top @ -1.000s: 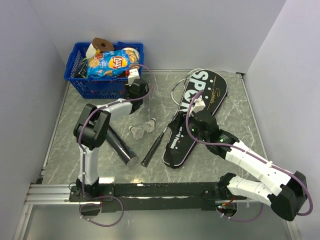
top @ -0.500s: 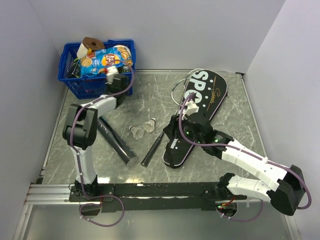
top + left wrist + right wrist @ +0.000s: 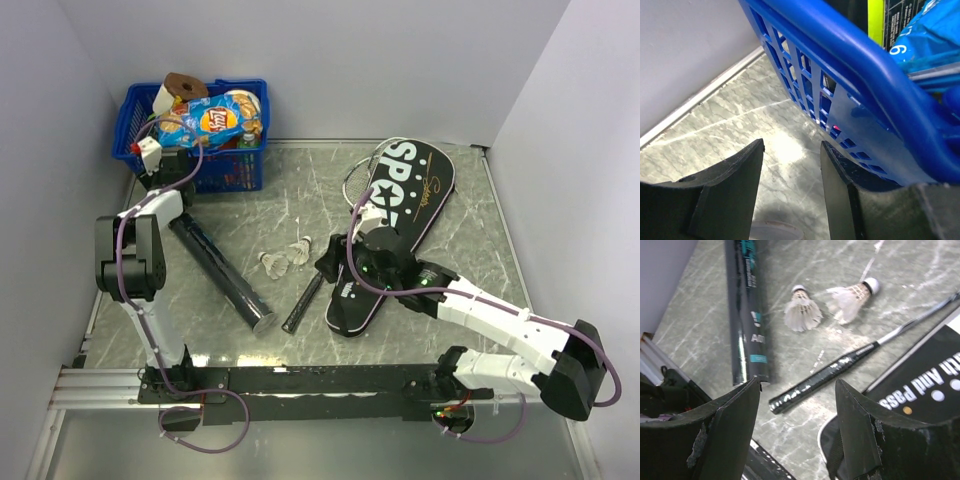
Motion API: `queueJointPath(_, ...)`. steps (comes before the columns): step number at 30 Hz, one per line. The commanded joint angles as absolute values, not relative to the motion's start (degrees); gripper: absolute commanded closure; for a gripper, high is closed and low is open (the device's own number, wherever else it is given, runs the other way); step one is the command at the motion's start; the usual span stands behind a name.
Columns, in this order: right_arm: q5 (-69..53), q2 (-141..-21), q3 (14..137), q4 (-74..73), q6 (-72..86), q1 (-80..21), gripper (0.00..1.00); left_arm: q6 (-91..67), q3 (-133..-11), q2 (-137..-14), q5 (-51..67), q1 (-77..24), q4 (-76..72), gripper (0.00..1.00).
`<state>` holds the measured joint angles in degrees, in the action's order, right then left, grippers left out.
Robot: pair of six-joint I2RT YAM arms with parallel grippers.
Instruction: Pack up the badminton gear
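The right tool (image 3: 796, 387), spread and empty, hangs over a black wrapped racket handle (image 3: 825, 374). At its 11 o'clock a long, dark, glossy tube (image 3: 747, 315) lies on the worktop (image 3: 700, 315). At 3 o'clock is the black, white-lettered bag (image 3: 925, 385). The left tool (image 3: 791, 146), also spread and empty, is beside the blue basket (image 3: 840, 60).

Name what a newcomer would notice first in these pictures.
The blue plastic basket in the far left corner, with a bright blue crisp packet on top, stands out most. Right of centre lies the black racket-shaped bag with white SPORT lettering. Between them, a long dark tube and two white feather shuttlecocks lie on the grey marbled table.
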<state>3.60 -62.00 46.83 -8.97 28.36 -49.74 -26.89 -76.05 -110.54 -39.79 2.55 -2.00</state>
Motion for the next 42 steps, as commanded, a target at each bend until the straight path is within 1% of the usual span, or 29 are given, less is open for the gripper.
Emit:
queueJointPath(1,5.3,-63.1,50.4,-6.6,27.9,-51.8,0.31,-30.3,-74.3,-106.0,-37.6,2.9,-2.9,0.46)
queueJointPath(5,5.6,-64.2,51.6,-7.2,28.3,-53.3,0.31,-35.2,-69.8,-100.6,-35.9,2.2,-0.8,0.48)
queueJointPath(9,5.8,-65.2,52.4,-7.8,28.7,-54.6,0.31,-39.7,-65.0,-92.1,-33.7,0.4,-0.2,0.50)
queueJointPath(11,5.5,-65.2,52.6,-8.3,28.7,-54.7,0.30,-40.3,-63.5,-89.7,-33.2,-4.1,-0.1,0.49)
queueJointPath(12,5.8,-65.0,52.6,-8.4,28.7,-54.7,0.30,-39.8,-63.3,-87.8,-33.9,-5.8,-0.2,0.49)
queueJointPath(14,6.8,-64.4,52.1,-9.1,28.7,-54.7,0.29,-37.8,-64.1,-86.6,-36.8,-12.3,-0.2,0.48)
queueJointPath(16,7.6,-63.7,51.7,-10.0,28.7,-54.6,0.29,-36.4,-65.9,-85.8,-38.8,-18.3,1.3,0.47)
queueJointPath(19,9.7,-62.6,51.4,-11.7,28.9,-54.6,0.28,-35.2,-69.8,-86.8,-37.1,-24.0,0.8,0.46)
queueJointPath(21,11.8,-61.9,51.3,-12.7,28.9,-54.6,0.28,-34.5,-72.7,-90.1,-33.3,-25.7,0.6,0.46)
queueJointPath(23,12.7,-60.6,51.1,-13.6,29.2,-54.5,0.28,-33.8,-78.3,-95.2,-29.7,-26.7,1.0,0.46)
queueJointPath(26,13.5,-59.1,50.4,-14.1,29.2,-54.1,0.27,-33.5,-87.2,-101.3,-26.0,-27.0,3.3,0.48)
queueJointPath(29,14.0,-58.0,49.2,-14.0,28.9,-54.1,0.27,-32.1,-95.0,-110.4,-23.9,-27.1,4.0,0.55)
queueJointPath(30,14.1,-57.9,49.0,-13.9,28.9,-54.0,0.27,-31.8,-97.0,-112.1,-23.4,-27.1,4.5,0.61)
queueJointPath(32,14.3,-57.8,48.2,-13.5,28.7,-53.9,0.29,-31.3,-103.7,-117.5,-22.0,-27.2,6.5,0.66)
queueJointPath(33,14.2,-58.1,47.9,-13.2,28.7,-53.7,0.30,-31.1,-105.9,-119.1,-21.5,-27.2,7.2,0.73)
queueJointPath(34,14.2,-58.4,47.6,-13.1,28.7,-53.7,0.30,-31.1,-109.8,-120.7,-21.1,-27.2,8.3,0.76)
queueJointPath(35,13.8,-58.4,47.5,-12.5,28.6,-53.6,0.31,-31.1,-111.7,-123.5,-20.4,-27.2,8.8,0.79)
queueJointPath(36,13.5,-59.1,47.5,-12.3,28.4,-53.5,0.34,-31.3,-115.1,-124.9,-20.0,-27.2,9.2,0.83)
queueJointPath(39,12.8,-60.5,47.7,-11.9,28.0,-53.4,0.34,-31.4,-120.1,-129.3,-19.0,-27.4,10.8,0.87)
queueJointPath(42,11.7,-61.2,47.8,-11.5,27.9,-53.3,0.34,-31.6,-122.2,-131.9,-20.7,-27.5,11.5,0.88)
